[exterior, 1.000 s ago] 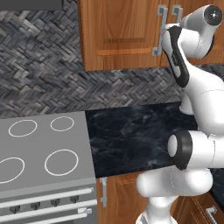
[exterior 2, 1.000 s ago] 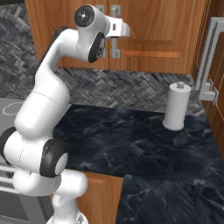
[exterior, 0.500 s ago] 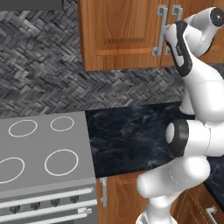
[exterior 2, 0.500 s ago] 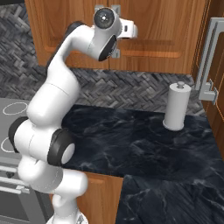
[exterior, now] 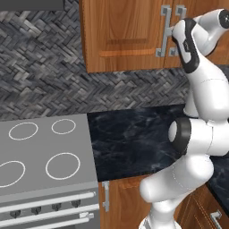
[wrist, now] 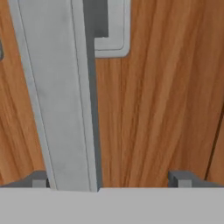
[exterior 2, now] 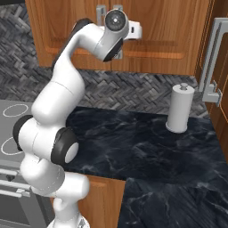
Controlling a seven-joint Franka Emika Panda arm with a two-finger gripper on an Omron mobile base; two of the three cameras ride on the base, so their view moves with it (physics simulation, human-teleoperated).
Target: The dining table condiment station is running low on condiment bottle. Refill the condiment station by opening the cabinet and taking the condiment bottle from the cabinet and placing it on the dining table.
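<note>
The gripper (wrist: 109,179), jaws wide and empty, hangs close against the closed cabinet (exterior: 125,36), whose silver handle (wrist: 61,96) seems to sit by one fingertip (wrist: 37,179); closing off-centre could miss it or slip.

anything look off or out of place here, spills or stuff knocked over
Nothing stands out. The cabinet doors sit shut and level, the paper towel roll stands upright on the counter, no spills. The open claw sits close at a silver handle.

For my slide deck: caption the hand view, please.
Open gripper close up against the cabinet door, silver bar handle between its fingertips.
</note>
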